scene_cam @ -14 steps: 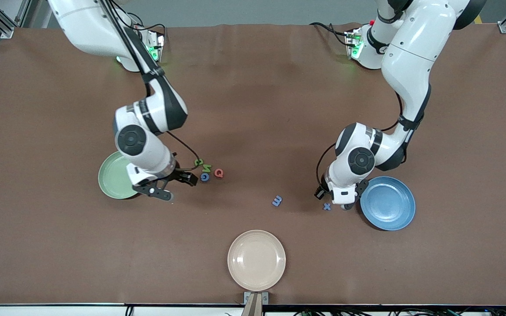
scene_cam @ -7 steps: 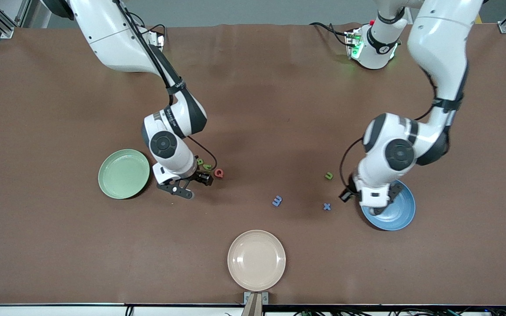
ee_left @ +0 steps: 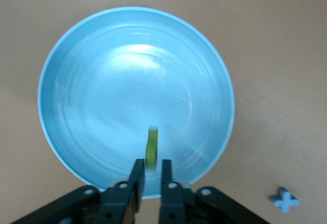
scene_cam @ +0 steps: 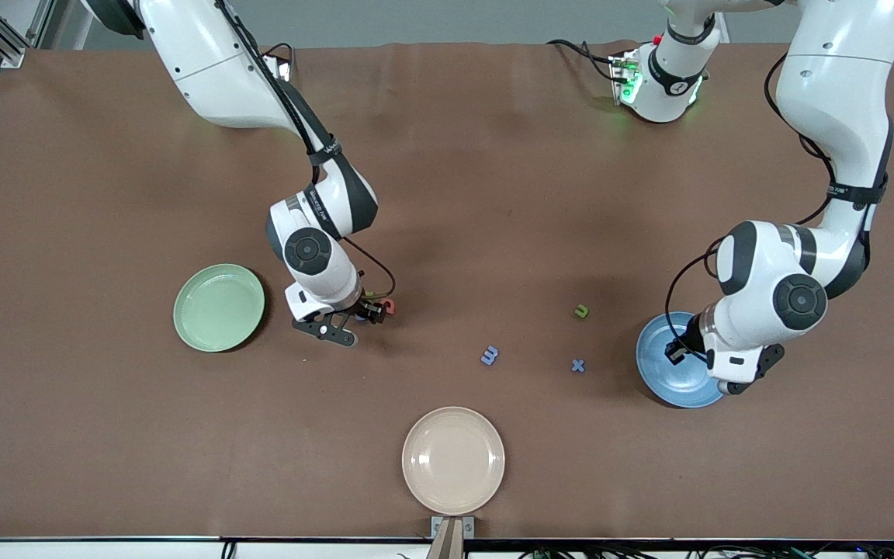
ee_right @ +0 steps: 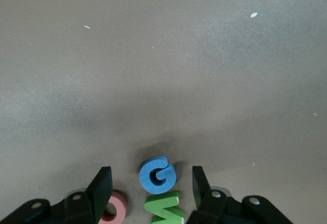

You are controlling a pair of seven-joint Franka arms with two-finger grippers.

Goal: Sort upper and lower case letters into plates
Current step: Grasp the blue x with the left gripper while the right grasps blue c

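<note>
Now the left gripper has just released a thin green letter on edge from its opening jaws above the blue plate, while the right gripper hangs wide open and empty, straddling the blue G with the pink letter at its seven o'clock and a green letter at six. Crowding is the danger: closing there could nudge neighbours or lift two, and the falling letter, dropped low at six o'clock over the blue plate, may bounce out toward the x, m and u; the green plate holds nothing.

Left gripper over blue plate; right gripper at pinkish-red letter; green plate bare.
</note>
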